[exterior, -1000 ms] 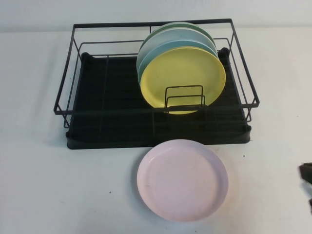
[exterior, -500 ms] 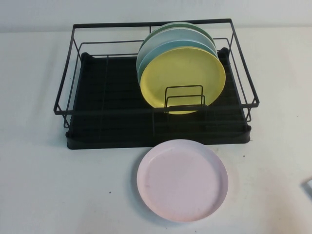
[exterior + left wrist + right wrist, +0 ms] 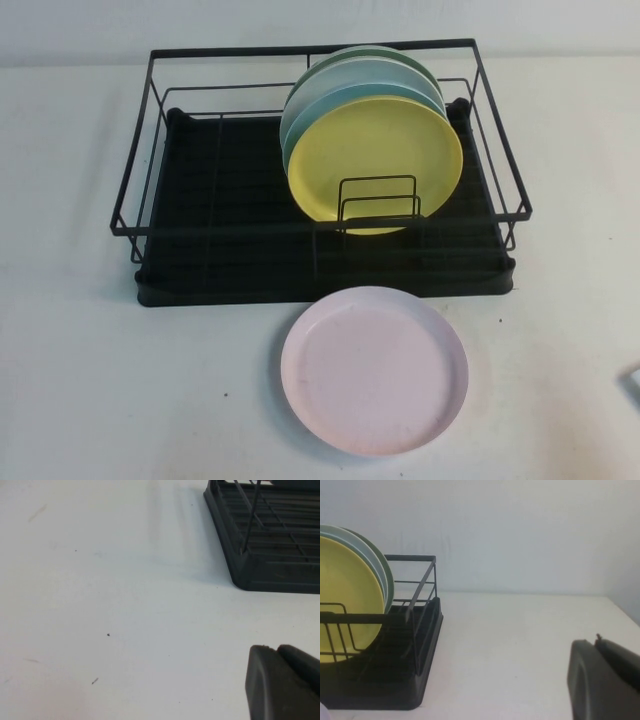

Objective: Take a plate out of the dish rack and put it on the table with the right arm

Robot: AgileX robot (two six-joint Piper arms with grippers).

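The pale pink plate (image 3: pixel 374 370) lies flat on the white table (image 3: pixel 80 390), just in front of the dish rack (image 3: pixel 200 230). The black wire rack holds a yellow plate (image 3: pixel 375 165), a light blue plate (image 3: pixel 310 105) and a green one behind them, all upright. Neither arm shows in the high view. My right gripper (image 3: pixel 595 642) is shut and empty over bare table, to the right of the rack (image 3: pixel 415 645). My left gripper (image 3: pixel 276 649) is shut and empty, above the table near the rack's corner (image 3: pixel 270 565).
The rack's left half (image 3: pixel 220 190) holds no plates. A small pale object (image 3: pixel 634 378) shows at the right edge of the high view. Bare table lies left and right of the pink plate.
The right gripper, seen at the right edge of the high view one second ago, has drawn back out of that view. The pink plate has not moved.
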